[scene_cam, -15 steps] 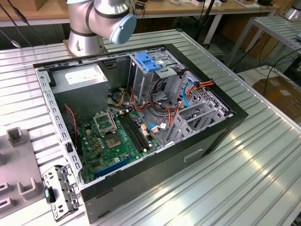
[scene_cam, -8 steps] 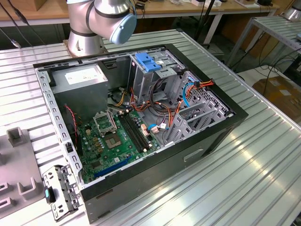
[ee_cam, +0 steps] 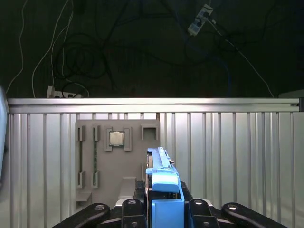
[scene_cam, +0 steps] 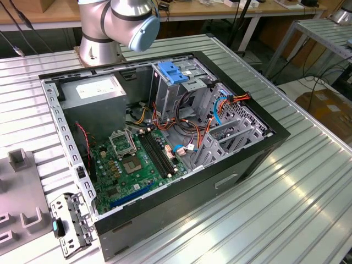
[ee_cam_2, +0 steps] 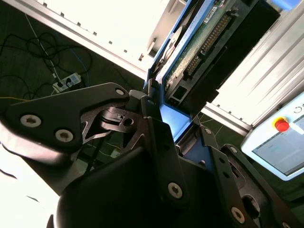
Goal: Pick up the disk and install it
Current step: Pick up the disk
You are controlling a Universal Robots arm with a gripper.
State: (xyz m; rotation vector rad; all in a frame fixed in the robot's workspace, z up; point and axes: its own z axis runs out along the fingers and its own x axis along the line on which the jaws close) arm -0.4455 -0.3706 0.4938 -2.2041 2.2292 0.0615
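1. First wrist view: the gripper (ee_cam: pixel 164 209) has its black jaws clamped on the disk (ee_cam: pixel 164 183), one to each side. We see the disk edge-on, with its blue rail (ee_cam: pixel 166 199) facing the camera.
2. We judge that the disk hangs above the ribbed metal table (ee_cam: pixel 228 152), apart from it. A grey tray (ee_cam: pixel 118 161) carrying a small square chip (ee_cam: pixel 117 138) lies on the table beyond it.
3. In the second wrist view the gripper (ee_cam_2: pixel 175 118) appears from the other side, pressed on the same disk (ee_cam_2: pixel 190 52). Here the disk's green circuit board (ee_cam_2: pixel 199 42) shows, which the first wrist view hides.
4. This view also takes in a control tablet (ee_cam_2: pixel 280 142) with a red button (ee_cam_2: pixel 281 124), and cables (ee_cam_2: pixel 42 57) on the dark floor.
5. The exterior view gives what neither wrist view does: the open computer case (scene_cam: pixel 253 159) on the table, under the arm (scene_cam: pixel 118 22). Inside are the drive cage (scene_cam: pixel 181 91) with a blue latch (scene_cam: pixel 173 72) on top, the power supply box (scene_cam: pixel 93 91) and the mainboard (scene_cam: pixel 132 159).
6. As we read it, the pick-up is done, since the disk is gripped and lifted. The installing is not yet done, because the disk is in the jaws and not in the case.
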